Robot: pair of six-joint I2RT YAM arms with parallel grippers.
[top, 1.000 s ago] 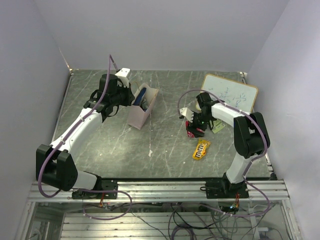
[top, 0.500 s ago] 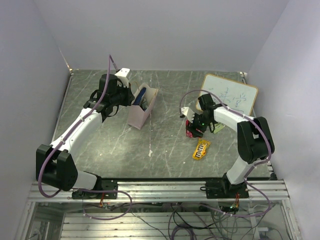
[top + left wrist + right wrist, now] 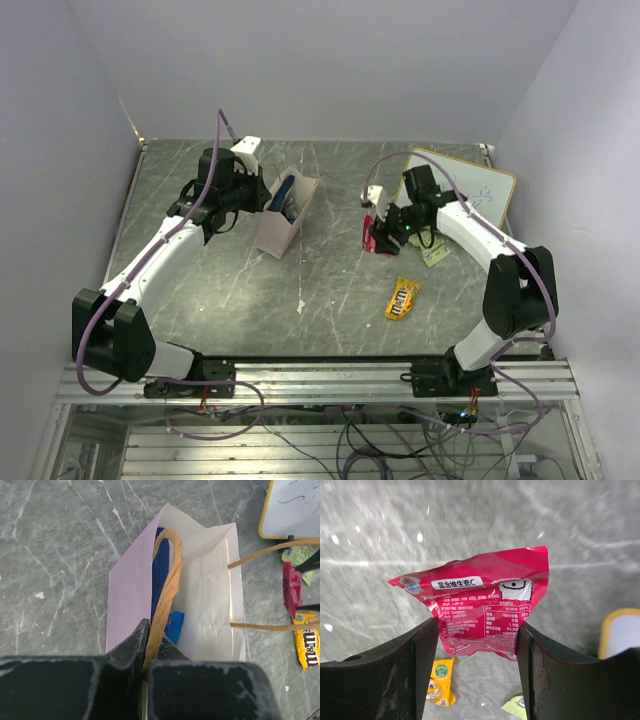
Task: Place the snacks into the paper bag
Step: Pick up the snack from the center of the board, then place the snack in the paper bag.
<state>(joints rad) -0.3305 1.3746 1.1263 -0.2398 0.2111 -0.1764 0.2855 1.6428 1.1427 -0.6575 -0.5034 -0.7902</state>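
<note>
Yellow M&M's (image 3: 403,298): unmoved, flat on the table, well right of the paper bag (image 3: 283,225) and nearer the arm bases.
Light green packet (image 3: 436,254): unmoved too, farther right of the bag.
Pink-red packet (image 3: 480,610): up off the table now, carried closer to the bag's right side, not yet over its mouth.
Right gripper (image 3: 477,630): clamped on the pink-red packet's lower part, one jaw either side.
Left gripper (image 3: 145,650): pinched tight on the bag's handle (image 3: 167,575), as before, mouth held open.
Meaning: pick apparently done; carry and drop over the mouth remaining, then two packets more.
Inside the bag: dark blue chip bag (image 3: 160,580) and blue-white packet (image 3: 175,622) showing; anything beneath hidden.
Unaccounted: brown bar and silver-grey packet nowhere visible.
</note>
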